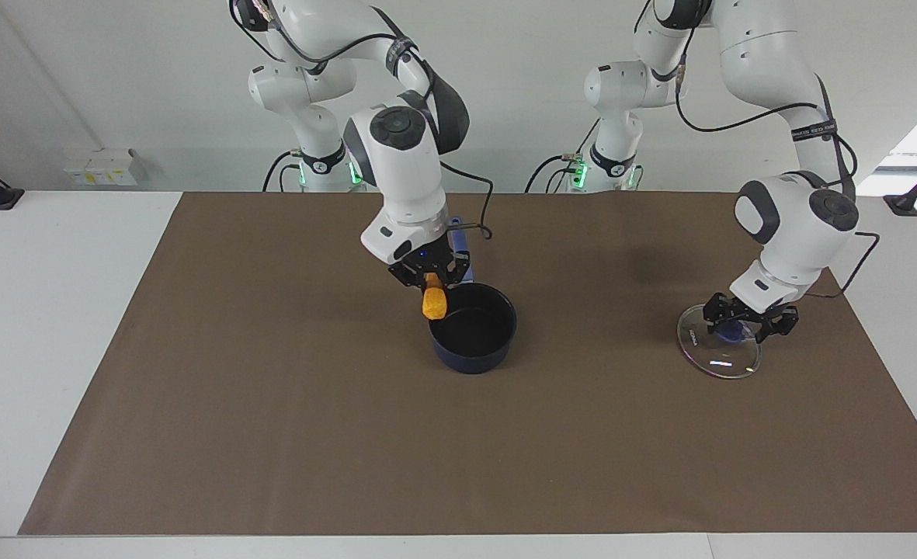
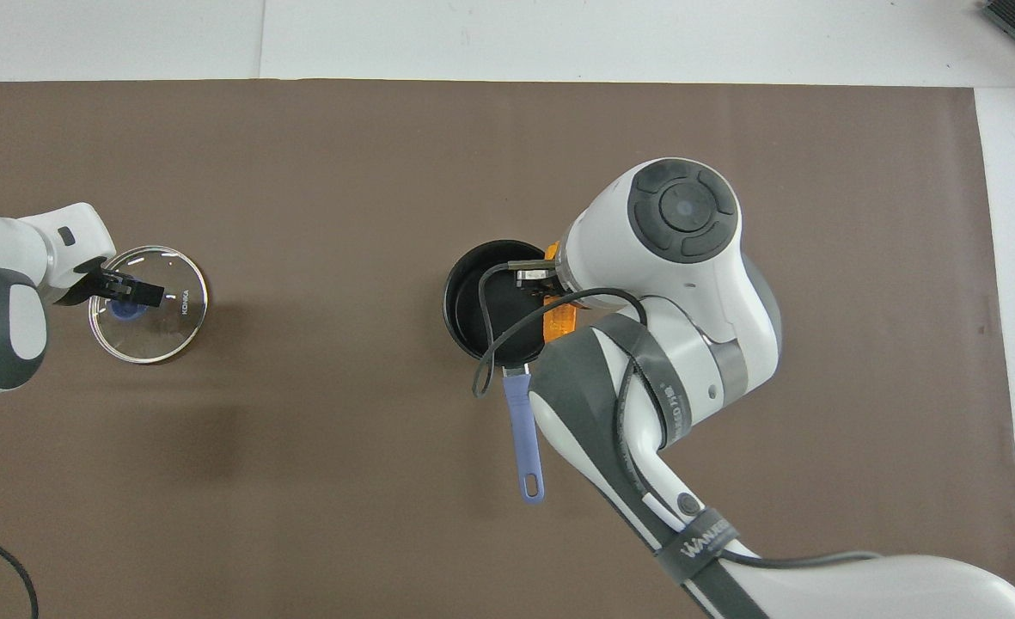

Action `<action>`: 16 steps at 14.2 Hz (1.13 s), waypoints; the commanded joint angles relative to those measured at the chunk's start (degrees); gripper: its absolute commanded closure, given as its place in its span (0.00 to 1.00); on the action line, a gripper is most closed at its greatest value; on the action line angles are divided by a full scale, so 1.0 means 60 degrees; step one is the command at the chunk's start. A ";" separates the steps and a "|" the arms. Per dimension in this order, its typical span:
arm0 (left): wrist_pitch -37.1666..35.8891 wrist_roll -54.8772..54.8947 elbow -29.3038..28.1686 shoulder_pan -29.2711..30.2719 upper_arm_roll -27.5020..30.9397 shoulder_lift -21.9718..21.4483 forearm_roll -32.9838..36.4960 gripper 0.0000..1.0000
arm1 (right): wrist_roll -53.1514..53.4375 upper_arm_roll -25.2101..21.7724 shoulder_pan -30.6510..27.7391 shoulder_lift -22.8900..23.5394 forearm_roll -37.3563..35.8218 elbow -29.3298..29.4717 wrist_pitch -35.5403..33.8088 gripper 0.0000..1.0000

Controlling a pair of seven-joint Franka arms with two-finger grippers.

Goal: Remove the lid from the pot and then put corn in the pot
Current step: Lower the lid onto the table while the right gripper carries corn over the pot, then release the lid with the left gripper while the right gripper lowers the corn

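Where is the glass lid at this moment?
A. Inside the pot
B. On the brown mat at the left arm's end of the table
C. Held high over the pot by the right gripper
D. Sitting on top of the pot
B: the glass lid lies on the brown mat toward the left arm's end, well apart from the uncovered pot, with the left gripper open over its blue knob.
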 commanded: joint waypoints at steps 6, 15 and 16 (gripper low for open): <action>-0.2419 -0.3136 0.1789 -0.1260 -0.0047 -0.0084 -0.0006 0.00 | 0.0265 -0.0007 0.0641 0.1461 -0.0011 0.0665 0.1008 1.00; -0.7343 -0.3035 0.4295 -0.1261 -0.0019 -0.1270 0.0111 0.00 | 0.0016 -0.0007 0.0553 0.1770 -0.0187 0.0401 0.1581 1.00; -0.7593 -0.3006 0.4369 -0.1232 0.0010 -0.1416 0.0170 0.00 | 0.0002 -0.0007 0.0553 0.1828 -0.0187 0.0401 0.1698 0.99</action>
